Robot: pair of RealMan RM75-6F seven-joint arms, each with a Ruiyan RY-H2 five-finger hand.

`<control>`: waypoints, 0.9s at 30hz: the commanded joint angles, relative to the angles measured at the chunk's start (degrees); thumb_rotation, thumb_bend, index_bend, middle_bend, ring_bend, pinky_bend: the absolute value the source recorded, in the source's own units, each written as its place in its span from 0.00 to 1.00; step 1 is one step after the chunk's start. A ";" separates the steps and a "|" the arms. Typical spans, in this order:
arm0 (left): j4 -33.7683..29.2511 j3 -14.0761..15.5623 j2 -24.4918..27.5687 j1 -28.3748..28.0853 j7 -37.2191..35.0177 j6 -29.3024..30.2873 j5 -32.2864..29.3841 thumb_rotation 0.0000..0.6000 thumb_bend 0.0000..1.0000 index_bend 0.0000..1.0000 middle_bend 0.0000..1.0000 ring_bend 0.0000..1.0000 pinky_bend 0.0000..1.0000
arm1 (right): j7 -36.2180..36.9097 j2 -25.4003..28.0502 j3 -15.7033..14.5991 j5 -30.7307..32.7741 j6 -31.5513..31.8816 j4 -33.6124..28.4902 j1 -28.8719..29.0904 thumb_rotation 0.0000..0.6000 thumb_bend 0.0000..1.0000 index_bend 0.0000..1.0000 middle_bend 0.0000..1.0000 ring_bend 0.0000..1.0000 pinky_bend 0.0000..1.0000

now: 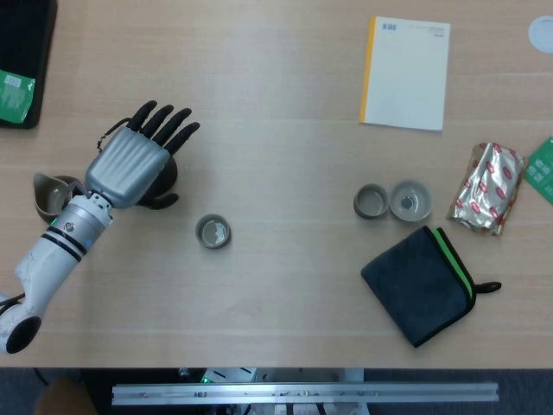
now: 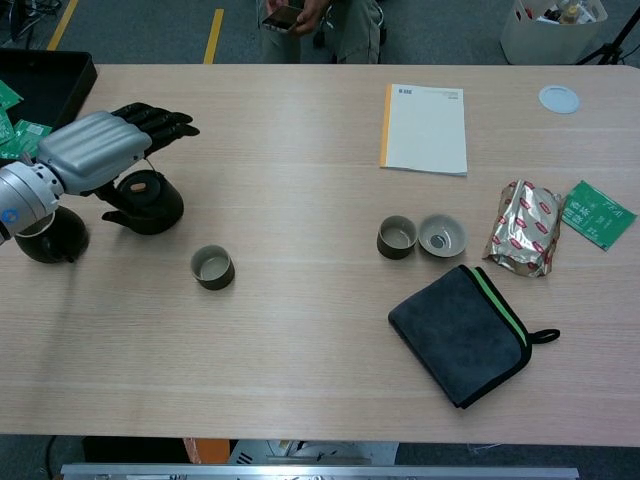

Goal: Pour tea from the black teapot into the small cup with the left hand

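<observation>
The left robot hand (image 1: 130, 169) is hovering over the black teapot (image 2: 150, 203) at the left side of the desk (image 1: 276, 285), palm down, with its dark fingers (image 1: 168, 130) spread and reaching past the pot's far side. In the chest view the teapot is sitting upright on the desk directly beneath the palm, its lid knob showing below the silver back of the hand; the thumb is lying low along the pot's near side. Whether any finger is touching the pot cannot be told; nothing is being gripped. In the head view the hand is covering most of the teapot, leaving only a dark edge showing at the right. The small cup (image 1: 212, 232) is standing upright on the desk, near the teapot, to its right and toward the near edge, apart from the hand. A darker cup (image 2: 47, 238) is sitting just left of the teapot, under the wrist. Two more cups (image 1: 391, 201) are standing side by side right of centre, touching or nearly so. A dark cloth (image 1: 419, 284) with a green edge is lying just beside them toward the near edge. A notebook (image 1: 405, 73) is lying at the far side, and a foil packet (image 1: 487, 188) at the right. The right robot hand is showing in neither view.
</observation>
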 commanded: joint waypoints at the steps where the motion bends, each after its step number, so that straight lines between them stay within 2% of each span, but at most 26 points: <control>1: -2.85 -1.60 1.54 -0.87 -1.71 -1.98 -2.73 0.40 0.17 0.08 0.08 0.00 0.05 | 0.31 -0.12 -0.01 0.03 0.01 0.33 -0.06 1.00 0.05 0.33 0.32 0.20 0.24; 5: -4.04 -2.61 1.73 -1.69 -2.58 -3.17 -4.55 0.16 0.17 0.12 0.09 0.00 0.05 | 0.72 -0.23 0.01 -0.01 0.15 0.70 -0.14 1.00 0.05 0.33 0.32 0.20 0.24; 10: -4.45 -3.67 1.14 -2.96 -1.88 -5.13 -7.49 0.00 0.16 0.15 0.09 0.00 0.05 | 0.99 -0.27 -0.01 -0.23 0.29 0.95 -0.17 1.00 0.05 0.33 0.32 0.20 0.24; 19: -0.49 -5.39 -2.40 -6.25 2.07 -11.04 -17.28 0.00 0.13 0.17 0.09 0.00 0.05 | 1.31 -0.10 0.04 -0.21 0.71 1.06 -0.45 1.00 0.05 0.33 0.32 0.20 0.24; 27: 6.29 -4.70 -5.90 -7.51 6.73 -11.66 -21.91 0.00 0.13 0.23 0.17 0.00 0.05 | 1.50 0.02 0.09 0.01 1.02 1.21 -0.79 1.00 0.05 0.33 0.32 0.20 0.24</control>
